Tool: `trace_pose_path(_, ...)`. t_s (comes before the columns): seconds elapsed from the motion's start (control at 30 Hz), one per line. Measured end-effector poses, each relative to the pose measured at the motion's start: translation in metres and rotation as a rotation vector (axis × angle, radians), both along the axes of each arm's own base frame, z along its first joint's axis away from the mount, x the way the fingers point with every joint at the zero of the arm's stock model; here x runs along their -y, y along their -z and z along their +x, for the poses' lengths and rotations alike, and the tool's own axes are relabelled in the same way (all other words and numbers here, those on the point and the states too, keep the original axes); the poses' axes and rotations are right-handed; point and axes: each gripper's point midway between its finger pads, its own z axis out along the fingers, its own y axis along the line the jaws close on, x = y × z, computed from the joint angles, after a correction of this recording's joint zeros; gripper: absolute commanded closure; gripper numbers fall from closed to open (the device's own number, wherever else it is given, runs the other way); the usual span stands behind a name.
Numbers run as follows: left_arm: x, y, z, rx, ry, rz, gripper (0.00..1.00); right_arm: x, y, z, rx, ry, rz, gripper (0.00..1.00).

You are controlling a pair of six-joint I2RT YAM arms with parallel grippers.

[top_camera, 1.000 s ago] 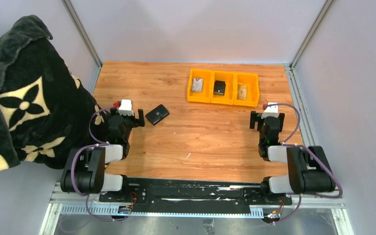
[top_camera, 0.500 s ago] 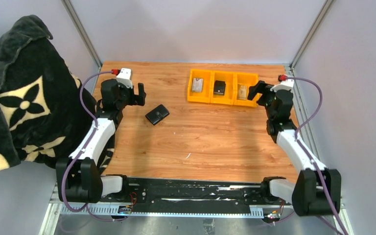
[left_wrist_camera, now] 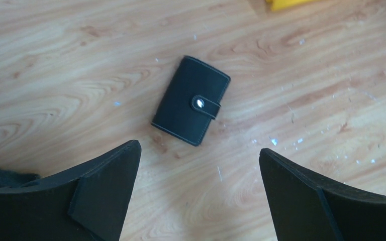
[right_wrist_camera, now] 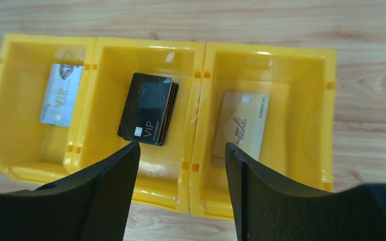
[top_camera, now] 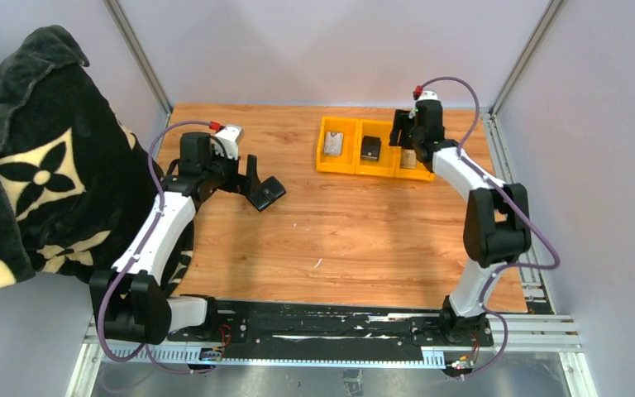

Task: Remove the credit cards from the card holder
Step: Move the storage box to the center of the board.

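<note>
Wood-grain counter (left_wrist_camera: 55, 75) is carrying the small black leather-like card holder (left_wrist_camera: 191, 100) mid-frame, strap (left_wrist_camera: 204, 105) snapped. Left end effector (left_wrist_camera: 198, 150) is hovering wide-open. Likely light, supple; pinching its long edges.

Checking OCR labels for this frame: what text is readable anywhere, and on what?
"VIP" on the silver card; its smaller print is too blurred to read.
"VIP" on top of the black card stack; the number line beside it is too small.
"VIP", probably, on the gold card; stylised and faint.
No text on the card holder, only a metal snap.
</note>
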Motion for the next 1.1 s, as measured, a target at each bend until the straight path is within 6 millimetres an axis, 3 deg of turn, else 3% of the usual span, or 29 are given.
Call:
trace_pose_path(0.17, 0.011, 0.014, -0.019, -0.073, 0.061, 0.024, 0.0, -0.005, 0.044, 0.014, -0.111, 0.008, -0.054, 0.44)
trace_pose_path(0.33, 0.017, 0.015, -0.027, -0.106, 0.089, 0.029, 0.0, -0.001, 0.068, 0.014, -0.169, 0.021, -0.09, 0.59)
trace_pose_path(0.53, 0.023, 0.002, -0.028, -0.096, 0.109, 0.024, 0.0, -0.004, 0.072, 0.016, -0.177, 0.013, -0.1, 0.82)
trace_pose_path(0.7, 0.023, 0.0, -0.031, -0.107, 0.112, 0.03, 0.0, -0.007, 0.072, 0.013, -0.174, 0.018, -0.095, 0.91)
trace_pose_path(0.83, 0.02, 0.001, -0.034, -0.109, 0.116, 0.044, 0.0, -0.014, 0.072, -0.009, -0.185, 0.02, -0.093, 1.0)
trace_pose_path(1.1, 0.012, 0.002, -0.035, -0.081, 0.139, 0.119, 0.0, -0.044, 0.075, -0.082, -0.219, -0.003, -0.105, 1.0)
